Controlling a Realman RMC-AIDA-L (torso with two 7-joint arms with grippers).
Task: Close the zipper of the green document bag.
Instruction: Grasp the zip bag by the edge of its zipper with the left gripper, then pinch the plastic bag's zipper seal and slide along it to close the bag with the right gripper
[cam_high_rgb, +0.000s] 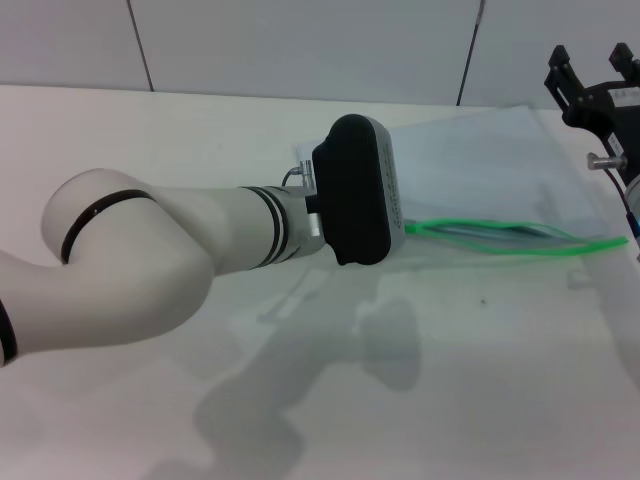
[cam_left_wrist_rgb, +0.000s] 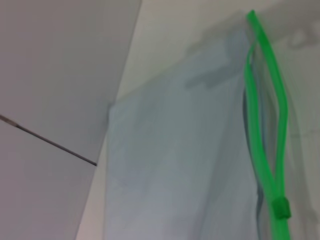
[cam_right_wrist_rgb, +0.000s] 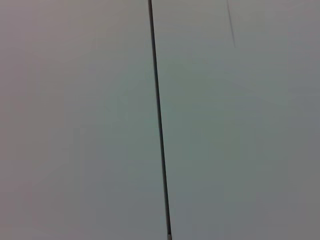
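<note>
The green document bag (cam_high_rgb: 480, 165) lies flat on the white table, a translucent pale pouch right of centre. Its zipper (cam_high_rgb: 520, 240) runs along the near edge as bright green strips. In the left wrist view the bag (cam_left_wrist_rgb: 175, 165) fills much of the picture, and the zipper's (cam_left_wrist_rgb: 265, 100) two tracks stand parted, joining at the small slider (cam_left_wrist_rgb: 281, 208). My left gripper (cam_high_rgb: 358, 190) reaches over the bag's left end, its black housing hiding what is below. My right gripper (cam_high_rgb: 590, 58) hangs open in the air at the far right, above the bag's right end, holding nothing.
The white table (cam_high_rgb: 450, 380) stretches around the bag. Behind it stands a pale panelled wall (cam_high_rgb: 300, 40) with dark seams, and the right wrist view shows only this wall (cam_right_wrist_rgb: 225, 125). My left arm (cam_high_rgb: 140, 260) spans the left half of the table.
</note>
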